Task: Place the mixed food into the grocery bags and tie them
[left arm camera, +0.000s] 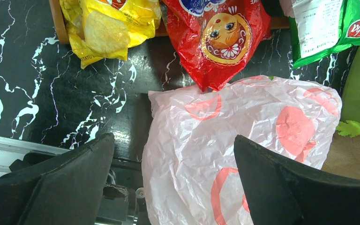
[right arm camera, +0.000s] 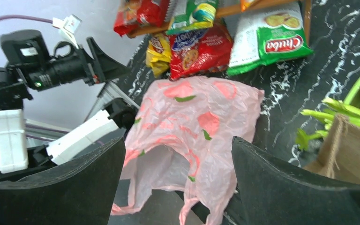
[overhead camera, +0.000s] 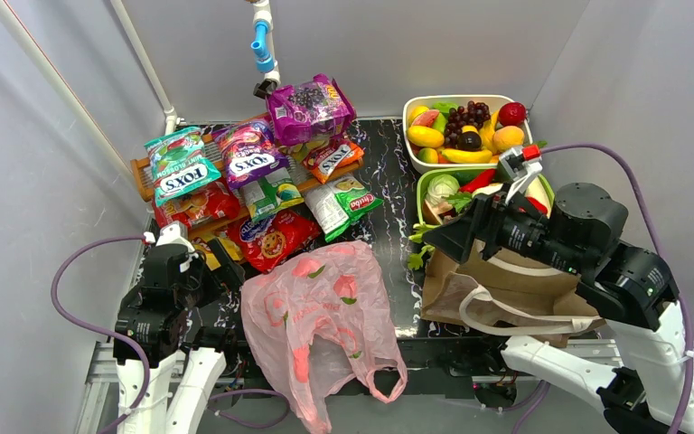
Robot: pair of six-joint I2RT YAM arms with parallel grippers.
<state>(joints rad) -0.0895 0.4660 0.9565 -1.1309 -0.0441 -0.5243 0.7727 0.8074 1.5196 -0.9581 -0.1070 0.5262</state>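
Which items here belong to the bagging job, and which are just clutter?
Job:
pink bag
brown tote
snack packets
toy fruit
toy vegetables

Lying about:
wooden rack
white tray
green tray
pipe

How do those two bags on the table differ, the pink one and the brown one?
The pink bag is thin, see-through plastic with red fruit prints; the brown tote is opaque and plain. The pink bag lies flat and crumpled; the brown tote keeps a boxy shape. Both have handles.
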